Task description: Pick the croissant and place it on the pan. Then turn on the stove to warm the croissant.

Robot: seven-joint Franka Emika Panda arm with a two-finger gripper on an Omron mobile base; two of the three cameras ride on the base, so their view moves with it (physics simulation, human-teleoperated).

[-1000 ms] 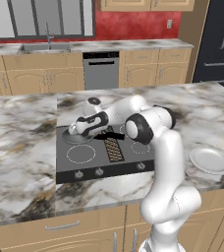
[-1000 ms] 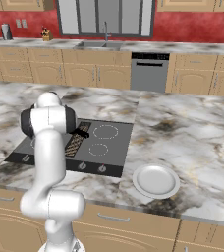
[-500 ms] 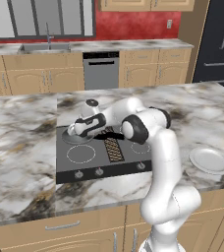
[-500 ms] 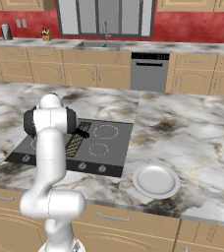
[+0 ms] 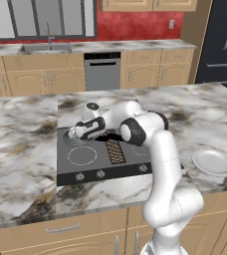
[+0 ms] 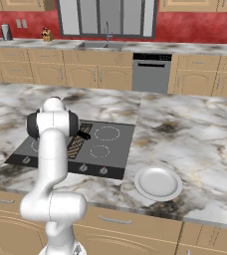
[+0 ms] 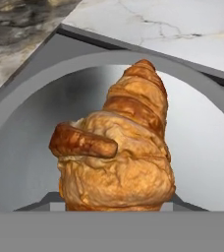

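Croissant (image 7: pixel 121 152): close before the hand camera, over the round grey bowl of the pan; resting on the metal or a little above it, cannot tell.
Pan (image 5: pixel 76 140): on the stove's rear left burner, near the cooktop's far left corner; rim curving around the pastry in the hand view, pale marble beyond it.
Gripper (image 5: pixel 74 132): low over the pan, arm folded down and stretched toward the left edge of the stove; fingertips hidden behind the pastry, so clamped on it or already let go, cannot tell.
Change: over the last second, hand shifted only slightly and was already over the pan; base views otherwise unshifted, so no drive of the base.
Meaning: carry leg looks finished or nearly so; release and a clean lift away probably next.
Stove (image 6: pixel 113 153): dark cooktop set in the marble counter, brown grille strip down the middle, white burner rings showing no glow, so judged off.
Knobs (image 5: pixel 100 174): small row along the front edge, untouched, well apart from the hand.
Plate (image 6: pixel 158 183): white, bare, near the counter's front edge, right of the stove.
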